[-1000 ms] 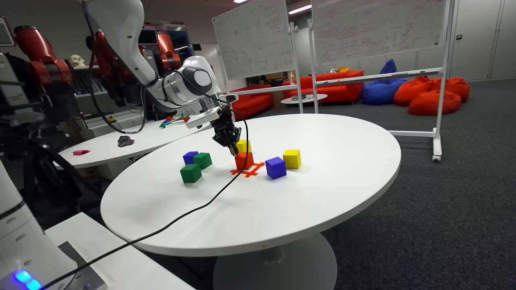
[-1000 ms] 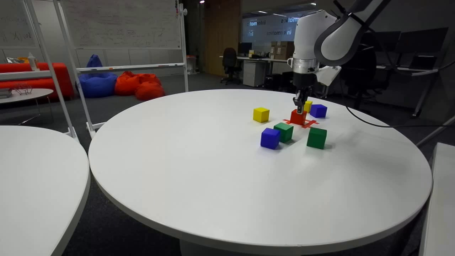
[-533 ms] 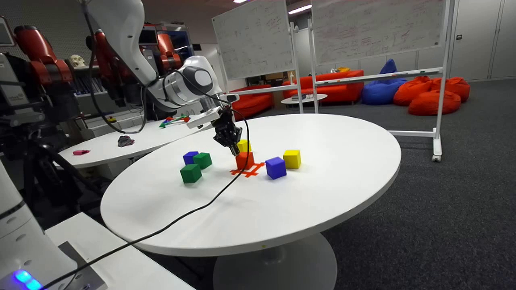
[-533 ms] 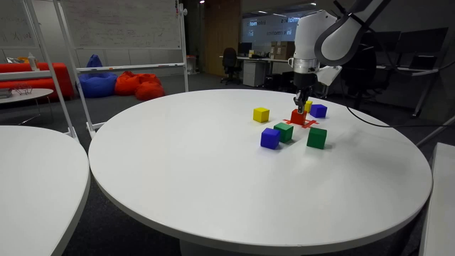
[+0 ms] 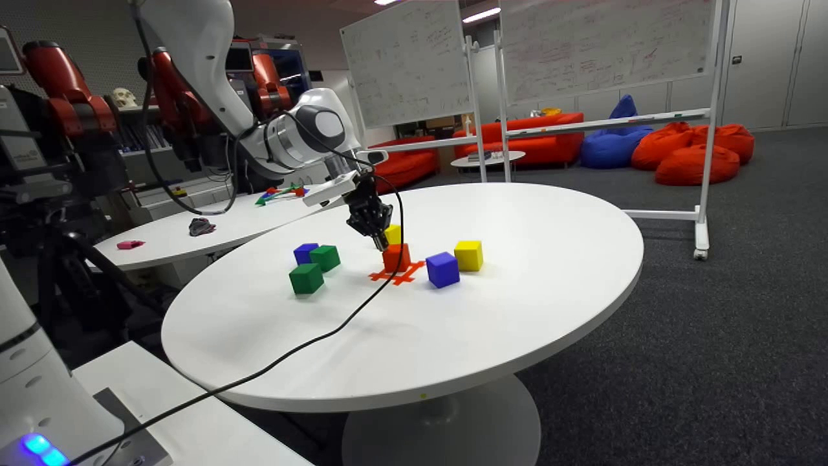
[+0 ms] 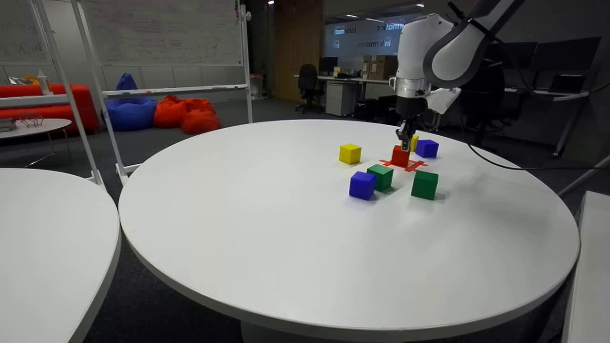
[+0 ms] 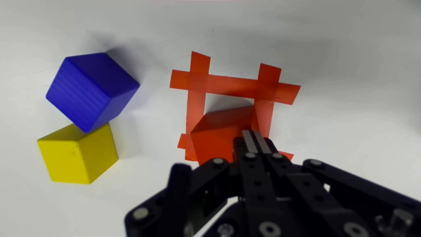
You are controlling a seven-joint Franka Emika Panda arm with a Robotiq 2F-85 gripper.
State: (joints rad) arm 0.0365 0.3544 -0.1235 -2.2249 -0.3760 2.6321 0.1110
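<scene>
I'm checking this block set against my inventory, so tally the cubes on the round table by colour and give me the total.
Red cube: 1
Blue cubes: 2
Green cubes: 2
Yellow cubes: 2
Total: 7

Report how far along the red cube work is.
Looks done: red cube stands at the tape, with its visible base edge inside the square. In hand: the tool, shut, is right at the red cube, apparently touching, not gripping. Probably left: squaring up, since the red cube sits skewed to the tape in the wrist view, then backing the tool off.
</scene>
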